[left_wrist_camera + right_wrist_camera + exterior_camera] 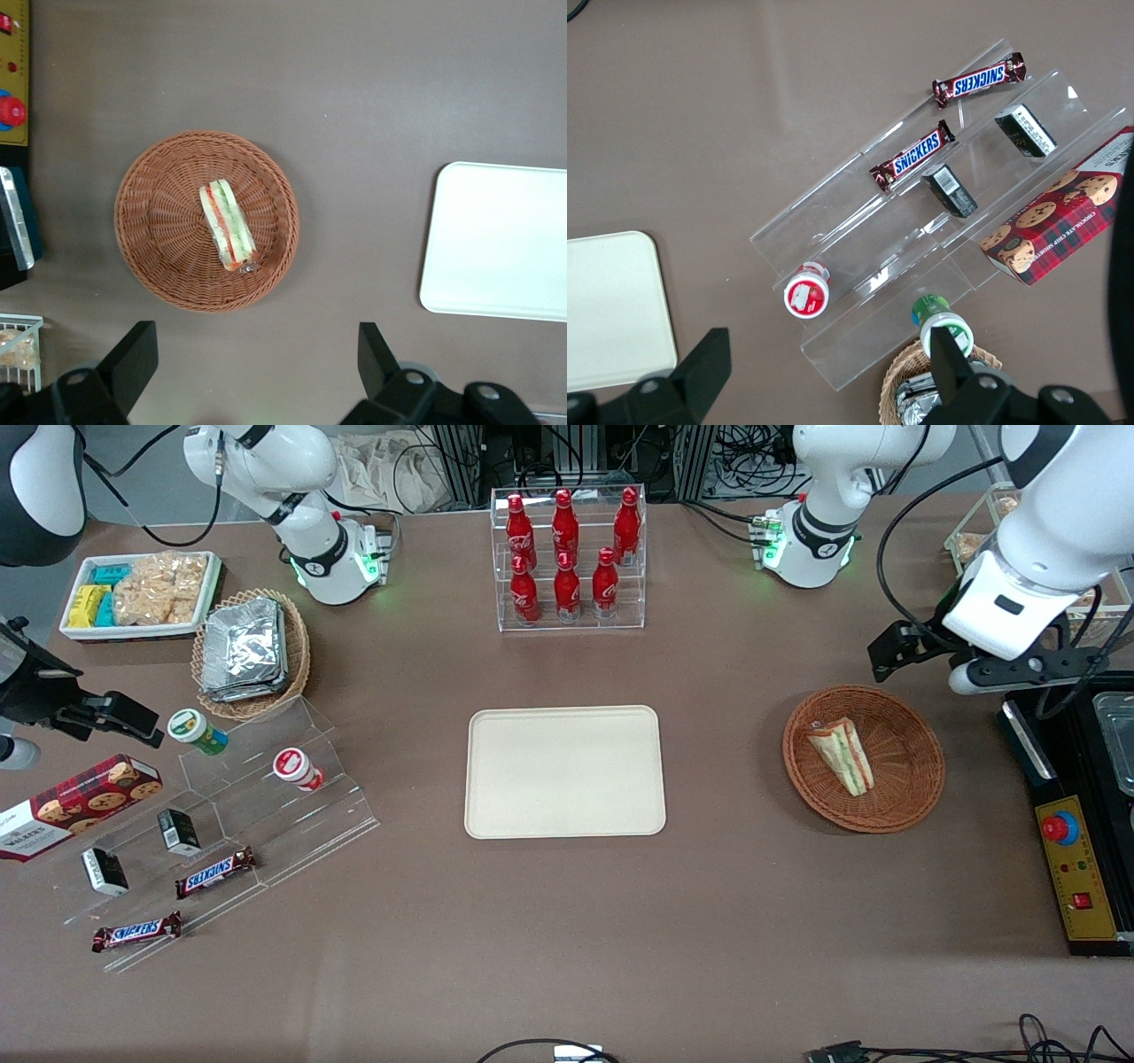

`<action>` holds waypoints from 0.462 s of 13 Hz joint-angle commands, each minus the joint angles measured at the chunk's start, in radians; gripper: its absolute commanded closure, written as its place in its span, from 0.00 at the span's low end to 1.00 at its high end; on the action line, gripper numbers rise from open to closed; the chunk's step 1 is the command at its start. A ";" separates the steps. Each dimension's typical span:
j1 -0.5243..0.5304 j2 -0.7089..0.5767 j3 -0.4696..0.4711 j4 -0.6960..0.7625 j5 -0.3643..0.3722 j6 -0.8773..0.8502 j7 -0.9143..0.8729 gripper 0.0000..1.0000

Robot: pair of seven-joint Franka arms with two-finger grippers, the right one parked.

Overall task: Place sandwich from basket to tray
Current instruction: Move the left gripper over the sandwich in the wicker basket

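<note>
Plainly, the small triangular wedge sandwich (pixel 842 755) in clear wrap, white bread with green and orange-red layers, lay on its side inside the round reddish-brown wicker basket (pixel 912 797), toward the working arm's end of the brown table (pixel 567 939). The flat cream-beige rectangular tray (pixel 564 771) with rounded corners sat bare near the middle of the table, well apart from the basket.

The left arm's pincer (pixel 252 359) hung high above the table, roughly over the basket, its two dark fingers (pixel 133 354) spread wide and holding nothing; it had not yet touched the sandwich (pixel 227 225).

The sandwich was probably light and soft, so a hard squeeze would likely crush the bread and push the filling out. Its clear wrap looked smooth and could slip between the pads. The sensible hold seemed to be across the two broad bread faces near the thick middle of the wedge, not at the thin pointed end, with the fingers turned to straddle its long axis. The basket (pixel 151 221) was shallow, so its low woven rim should hardly hinder a descent from above.
</note>
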 commanded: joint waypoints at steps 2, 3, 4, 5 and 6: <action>0.037 -0.008 -0.041 0.015 0.015 -0.058 -0.002 0.00; 0.037 -0.008 -0.041 0.015 0.016 -0.067 0.001 0.00; 0.037 -0.008 -0.040 0.009 0.018 -0.070 0.003 0.00; 0.039 -0.008 -0.035 0.001 0.018 -0.082 -0.006 0.00; 0.041 -0.013 -0.029 -0.026 0.018 -0.075 -0.037 0.00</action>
